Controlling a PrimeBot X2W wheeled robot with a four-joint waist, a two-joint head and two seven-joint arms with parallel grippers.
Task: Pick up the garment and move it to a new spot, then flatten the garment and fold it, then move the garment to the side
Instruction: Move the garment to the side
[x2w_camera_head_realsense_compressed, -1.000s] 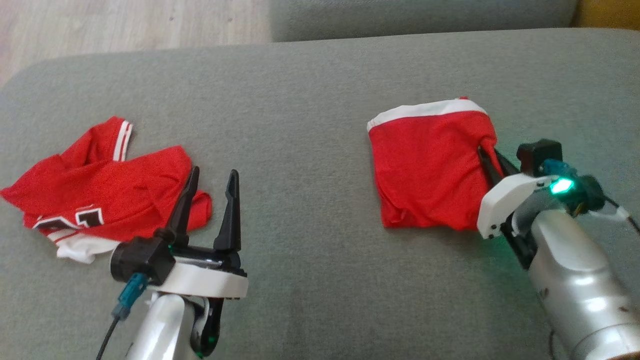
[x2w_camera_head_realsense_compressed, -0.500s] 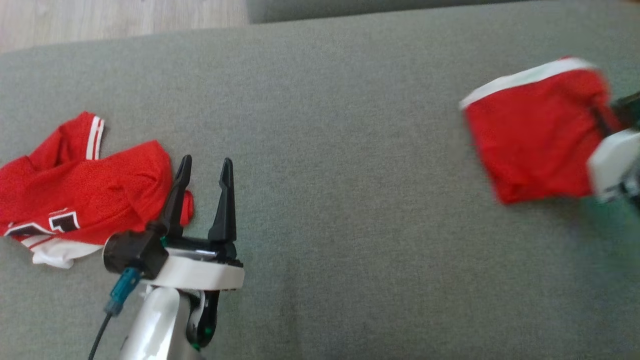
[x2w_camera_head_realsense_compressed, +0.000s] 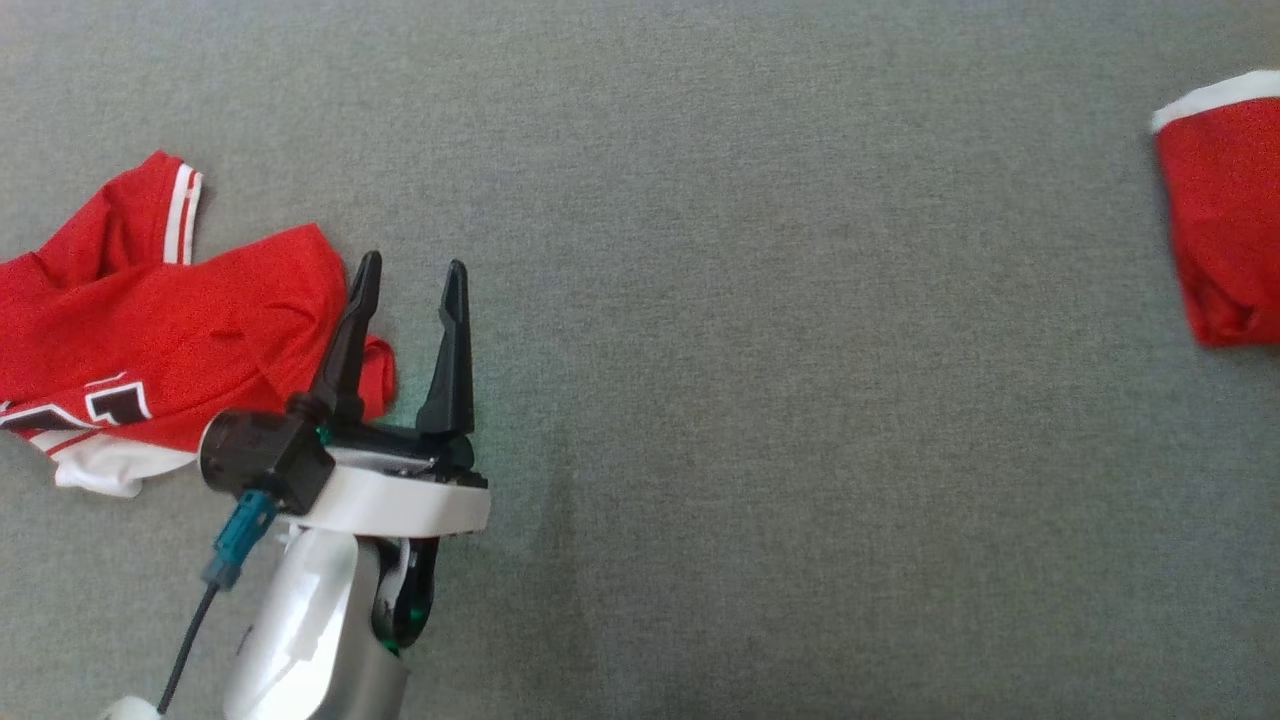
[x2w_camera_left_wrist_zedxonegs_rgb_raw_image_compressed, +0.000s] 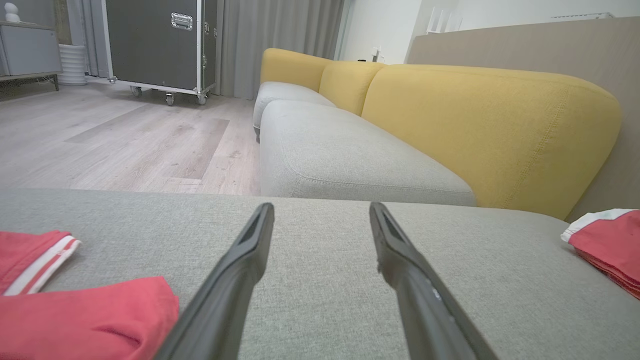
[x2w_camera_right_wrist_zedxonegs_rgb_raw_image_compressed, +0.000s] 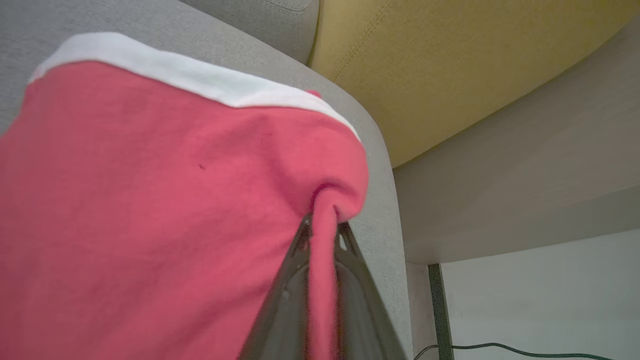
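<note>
The folded red garment (x2w_camera_head_realsense_compressed: 1225, 230) with a white band lies at the far right of the grey sofa cushion (x2w_camera_head_realsense_compressed: 750, 350). My right gripper (x2w_camera_right_wrist_zedxonegs_rgb_raw_image_compressed: 325, 222) is shut on a pinched fold at its right edge, close to the cushion's rounded end; the garment (x2w_camera_right_wrist_zedxonegs_rgb_raw_image_compressed: 150, 200) spreads away to the left of the fingers. My left gripper (x2w_camera_head_realsense_compressed: 413, 263) stands open over bare cushion, holding nothing. In the left wrist view its fingertips (x2w_camera_left_wrist_zedxonegs_rgb_raw_image_compressed: 321, 207) point along the cushion, with the folded garment (x2w_camera_left_wrist_zedxonegs_rgb_raw_image_compressed: 610, 240) far off to the right.
A crumpled red jersey (x2w_camera_head_realsense_compressed: 150, 330) with white trim and black lettering lies just left of my left gripper, its edge against the left finger. A yellow backrest (x2w_camera_left_wrist_zedxonegs_rgb_raw_image_compressed: 490, 125) runs behind the cushion. Beyond lie wood floor (x2w_camera_left_wrist_zedxonegs_rgb_raw_image_compressed: 125, 140) and a black wheeled case (x2w_camera_left_wrist_zedxonegs_rgb_raw_image_compressed: 155, 45).
The right gripper has dragged the folded garment far to the right, away from the jersey. The head camera has tilted down. The left gripper stays open beside the jersey.
</note>
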